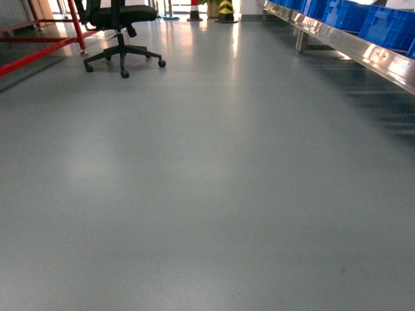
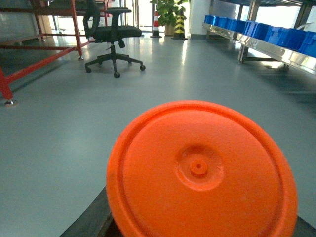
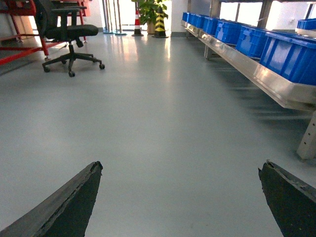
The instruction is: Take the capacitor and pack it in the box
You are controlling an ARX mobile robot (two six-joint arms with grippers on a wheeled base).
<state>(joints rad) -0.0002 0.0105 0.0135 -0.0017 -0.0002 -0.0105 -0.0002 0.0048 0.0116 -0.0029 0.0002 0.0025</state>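
One orange round face fills the bottom of the left wrist view: the capacitor (image 2: pixel 202 173), seen end-on and hard against the lens, with dark bits of the left gripper (image 2: pixel 197 232) showing at its lower flanks. By that closeness it is carried in the left fingers, clamped on it, though the contact itself is hidden. In the right wrist view the right gripper (image 3: pixel 180 197) shows two dark fingers (image 3: pixel 69 202) set wide apart with bare grey floor (image 3: pixel 163 123) between them; it holds nothing.

Farther out, a black office chair (image 1: pixel 120 26) stands near a red frame (image 1: pixel 39 39) at the floor's far left, and blue bins (image 3: pixel 291 52) sit along a steel rack (image 3: pixel 276 86) on the right. A striped bollard (image 1: pixel 225 10) and a plant (image 2: pixel 170 10) close the far end.

No pink box shows in any view. Judged from this, picking is done and the carry is in hand; next, the base needs to bring the box into sight before the left arm can lower the capacitor into it.
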